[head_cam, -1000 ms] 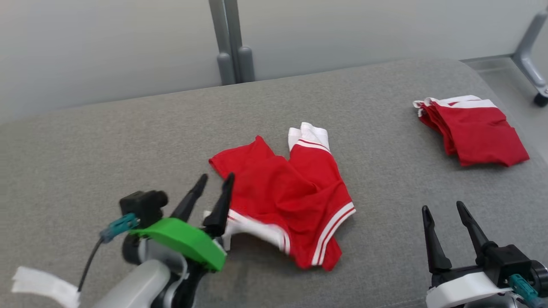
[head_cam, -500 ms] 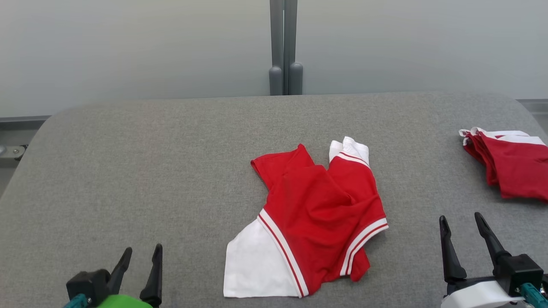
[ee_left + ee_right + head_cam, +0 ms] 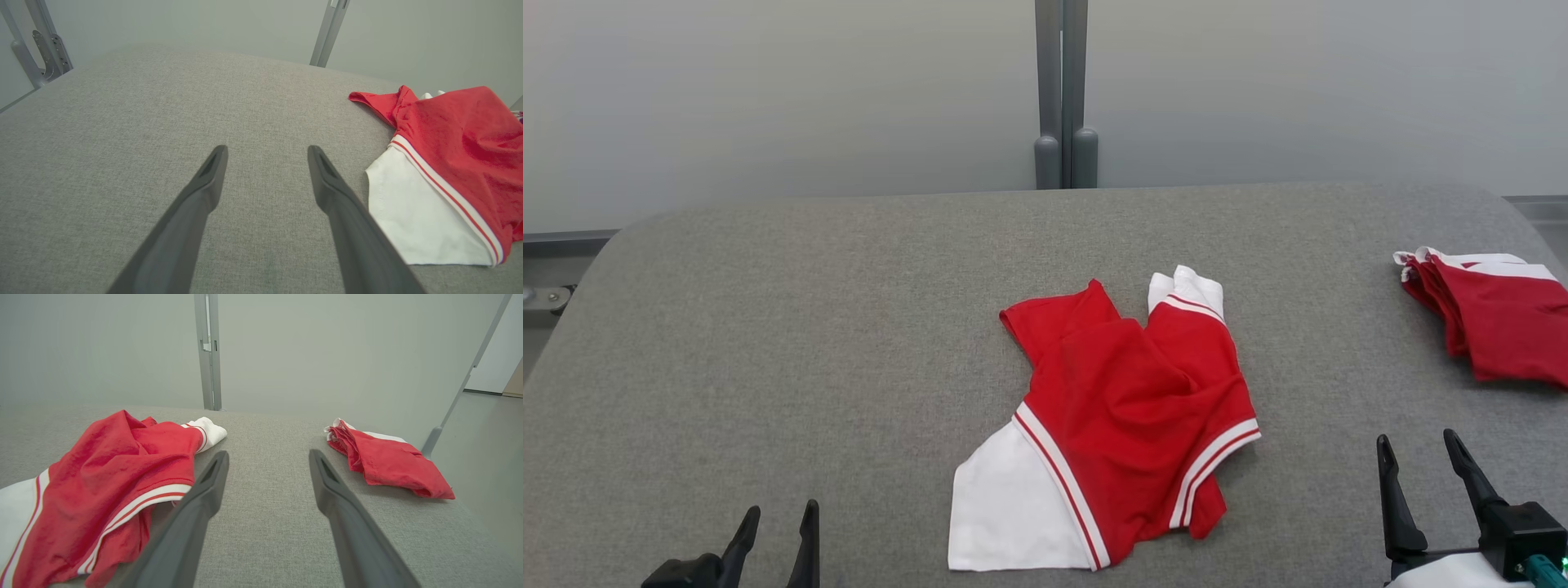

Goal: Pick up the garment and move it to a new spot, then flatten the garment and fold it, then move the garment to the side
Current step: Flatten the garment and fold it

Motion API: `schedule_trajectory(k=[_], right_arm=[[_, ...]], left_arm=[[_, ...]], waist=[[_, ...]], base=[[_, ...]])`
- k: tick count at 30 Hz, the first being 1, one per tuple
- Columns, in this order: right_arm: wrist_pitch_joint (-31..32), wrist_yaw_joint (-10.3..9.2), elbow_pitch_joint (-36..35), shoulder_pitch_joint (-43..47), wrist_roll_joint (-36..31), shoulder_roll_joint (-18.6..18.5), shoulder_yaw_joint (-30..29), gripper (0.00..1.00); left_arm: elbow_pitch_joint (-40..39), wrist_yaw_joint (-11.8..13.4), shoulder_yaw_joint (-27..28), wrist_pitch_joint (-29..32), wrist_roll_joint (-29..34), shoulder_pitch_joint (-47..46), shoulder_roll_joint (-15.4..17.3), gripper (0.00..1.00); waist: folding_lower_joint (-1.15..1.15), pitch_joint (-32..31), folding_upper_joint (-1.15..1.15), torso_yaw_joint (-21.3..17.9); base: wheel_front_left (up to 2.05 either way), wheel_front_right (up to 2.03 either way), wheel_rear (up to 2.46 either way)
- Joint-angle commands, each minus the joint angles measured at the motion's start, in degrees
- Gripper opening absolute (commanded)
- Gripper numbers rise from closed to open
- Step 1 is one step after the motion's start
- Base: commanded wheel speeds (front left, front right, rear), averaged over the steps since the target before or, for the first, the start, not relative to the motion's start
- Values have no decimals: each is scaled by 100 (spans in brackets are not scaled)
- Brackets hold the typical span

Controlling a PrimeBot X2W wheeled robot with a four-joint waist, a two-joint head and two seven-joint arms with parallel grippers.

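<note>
A crumpled red garment [image 3: 1127,400] with white panels and red-and-white striped trim lies in the middle of the grey table [image 3: 792,327]. Its white panel spreads flat toward the near edge. My left gripper [image 3: 778,527] is open at the lower left, well clear of the cloth. In the left wrist view the garment [image 3: 449,134] lies to the right of the open left gripper [image 3: 266,153]. At the lower right my right gripper [image 3: 1419,453] is open too, apart from the cloth. The right wrist view has the garment [image 3: 110,473] on its left beside the open right gripper [image 3: 267,455].
A pile of folded red-and-white garments [image 3: 1494,318] sits at the table's far right edge; the folded pile [image 3: 384,461] also appears in the right wrist view. A grey post [image 3: 1062,90] stands behind the table against a pale wall. Bare grey table stretches to the left.
One second ago my left gripper was at the garment's white corner; it has since drawn back to the lower left. The white panel now lies spread. The camera turned.
</note>
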Motion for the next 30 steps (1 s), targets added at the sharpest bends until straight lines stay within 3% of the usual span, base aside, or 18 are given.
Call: schedule_trajectory(k=[1,9,30], right_arm=[[0,-11,22,38,-26,-28,-13,100],[0,-11,104,-21,-28,-32,41,100],[0,-11,-19,-160,89,-23,165,100]], left_arm=[[12,-71,114,1,120,31,-68,100],[17,-178,386,1,440,-9,-269,100],[-309,-186,136,0,403,-156,-260,100]], waist=[[0,3,0,6],[0,6,0,0],[0,34,0,1]], base=[[0,0,0],[0,0,0],[0,0,0]])
